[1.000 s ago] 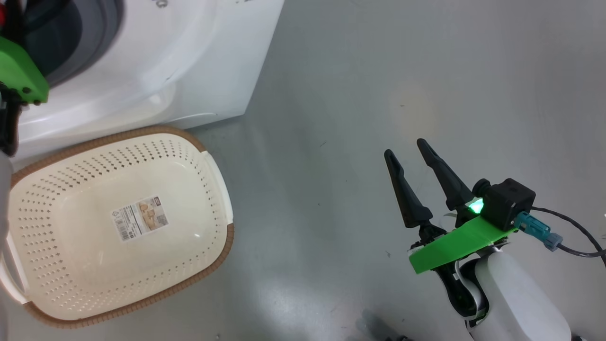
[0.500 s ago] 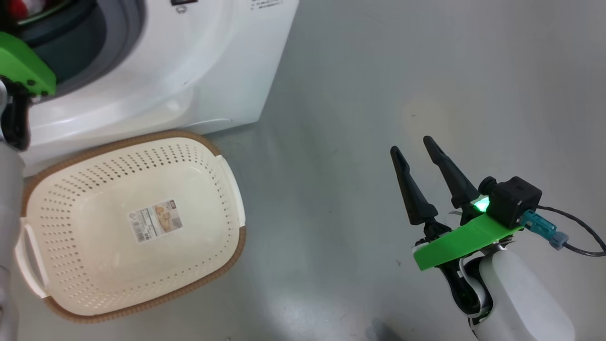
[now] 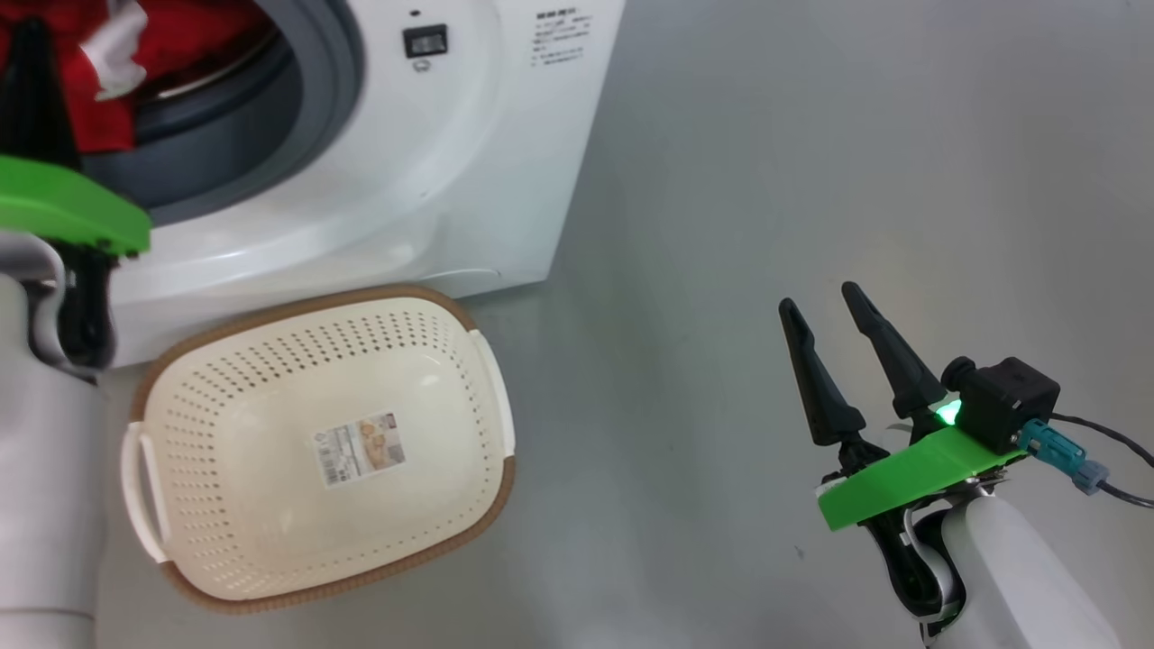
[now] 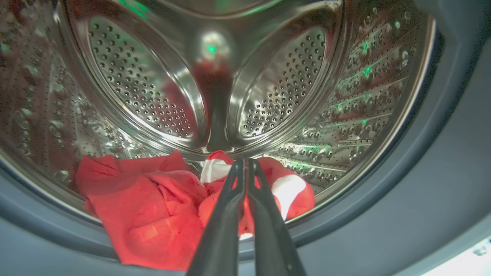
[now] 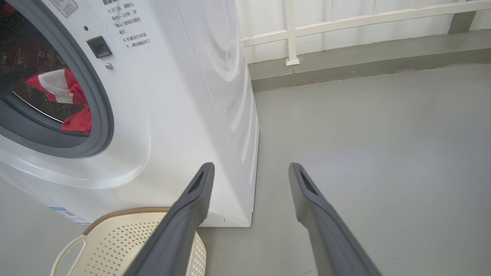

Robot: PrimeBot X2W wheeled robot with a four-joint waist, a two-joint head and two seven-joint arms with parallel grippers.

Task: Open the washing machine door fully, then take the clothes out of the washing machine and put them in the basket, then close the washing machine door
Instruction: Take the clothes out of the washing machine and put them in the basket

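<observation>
The white washing machine stands open at the upper left, and its door is out of view. Red clothes with white parts lie at the bottom of the steel drum. My left gripper reaches into the drum, its fingers pressed together on a raised fold of the clothes. The empty cream basket sits on the floor in front of the machine. Off to the right, my right gripper hangs open above bare floor, holding nothing. Its wrist view shows the right gripper beside the machine, with the clothes and basket.
Grey floor spreads out to the right of the machine. A white railing and a low kerb run along the back wall. My left forearm stands close to the basket's left handle.
The head camera has shifted, so the machine and basket now sit further right and more of the drum and clothes shows. The left gripper has closed inside the drum. The right gripper stays open.
</observation>
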